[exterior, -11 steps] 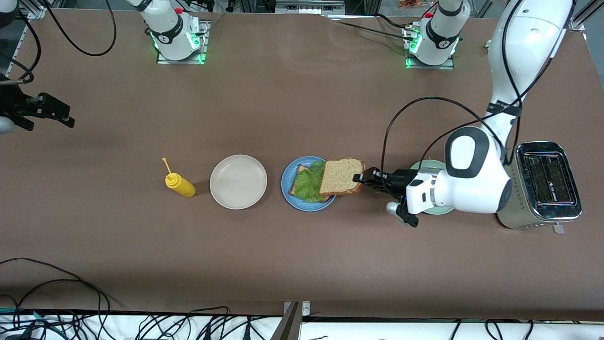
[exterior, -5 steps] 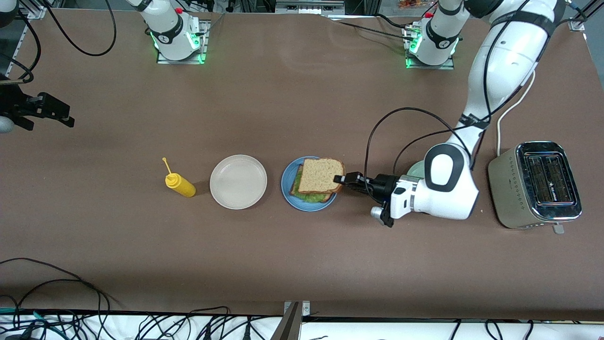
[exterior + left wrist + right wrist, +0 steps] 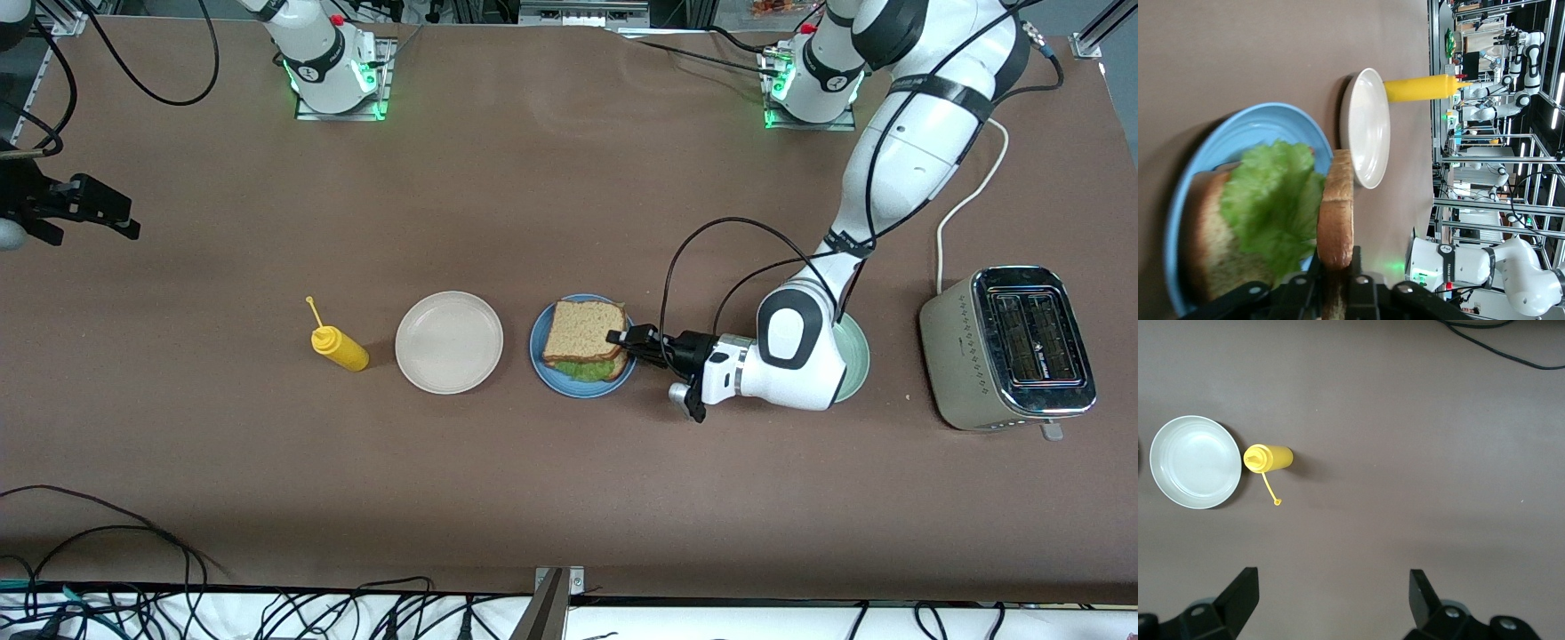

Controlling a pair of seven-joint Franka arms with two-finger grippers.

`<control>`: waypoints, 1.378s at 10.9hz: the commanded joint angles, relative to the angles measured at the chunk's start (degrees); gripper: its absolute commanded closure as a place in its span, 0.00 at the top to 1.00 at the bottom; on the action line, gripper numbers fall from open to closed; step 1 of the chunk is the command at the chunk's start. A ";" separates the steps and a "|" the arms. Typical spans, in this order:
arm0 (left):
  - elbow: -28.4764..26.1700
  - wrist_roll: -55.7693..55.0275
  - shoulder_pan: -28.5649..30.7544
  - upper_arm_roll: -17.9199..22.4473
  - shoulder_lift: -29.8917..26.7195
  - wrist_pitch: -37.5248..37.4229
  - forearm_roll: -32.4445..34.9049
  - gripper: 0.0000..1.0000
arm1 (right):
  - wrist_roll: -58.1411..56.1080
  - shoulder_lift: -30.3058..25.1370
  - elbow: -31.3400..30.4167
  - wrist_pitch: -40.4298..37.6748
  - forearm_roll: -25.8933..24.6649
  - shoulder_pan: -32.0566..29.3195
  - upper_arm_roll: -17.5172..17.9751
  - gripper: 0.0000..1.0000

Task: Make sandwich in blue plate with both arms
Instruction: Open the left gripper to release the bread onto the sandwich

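Since the earlier frame the left arm has carried the top bread slice (image 3: 582, 328) inward from the plate's edge; it now sits squarely over the lettuce (image 3: 1275, 203) and bottom slice (image 3: 1205, 243) on the blue plate (image 3: 544, 369). The left tool (image 3: 617, 339) is pinching the slice's edge toward the left arm's end of the surface. In the wrist view the slice appears raised above the lettuce, so release likely comes next. The right tool (image 3: 1331, 593) waits, spread wide, above bare table, away from the yellow bottle (image 3: 1268, 458) and beige plate (image 3: 1197, 462).
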 commanded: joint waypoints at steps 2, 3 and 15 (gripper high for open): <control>-0.35 2.35 -0.11 1.63 -0.35 0.23 -1.19 1.00 | -0.28 -0.01 0.96 -1.10 -0.88 -0.06 -0.01 1.00; 0.00 2.09 -0.20 2.16 -0.70 0.23 1.25 1.00 | -0.28 -0.01 0.96 -1.10 -0.79 -0.06 -0.01 1.00; 0.35 -12.76 4.89 6.03 -14.66 -5.83 43.68 1.00 | -0.45 -0.01 2.28 -2.94 -1.06 -0.06 -1.24 1.00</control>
